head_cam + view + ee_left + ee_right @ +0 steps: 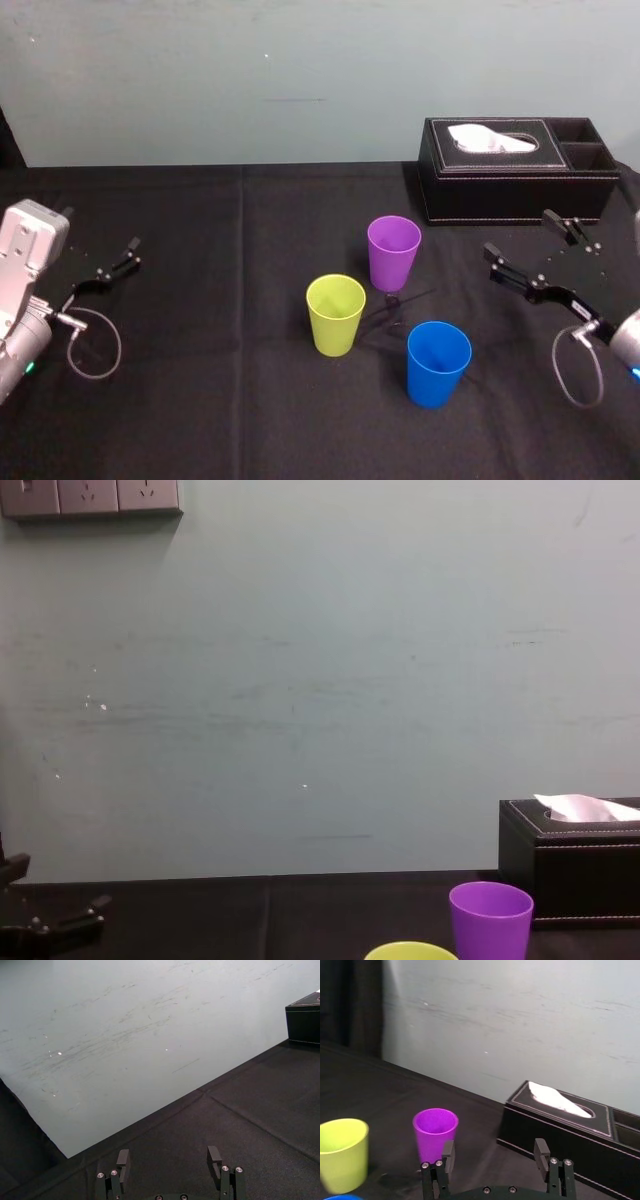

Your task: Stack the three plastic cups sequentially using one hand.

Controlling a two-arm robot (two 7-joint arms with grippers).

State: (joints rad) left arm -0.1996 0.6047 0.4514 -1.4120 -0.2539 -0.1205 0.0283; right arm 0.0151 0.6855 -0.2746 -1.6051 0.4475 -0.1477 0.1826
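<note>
Stacking unstarted. Right pincer (pixel 517 231) open, empty; purple cup (pixel 393 252) to its left, apart. Next: reach, grip. Left pincer (pixel 169 1157) open, idle.

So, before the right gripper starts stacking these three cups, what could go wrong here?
The purple cup, yellow-green cup and blue cup stand upright and close together; the open right gripper, reaching for one, may tip a neighbour.
The tissue box sits behind the purple cup and near that gripper; a wide swing may hit it.
The left gripper is parked far left.
</note>
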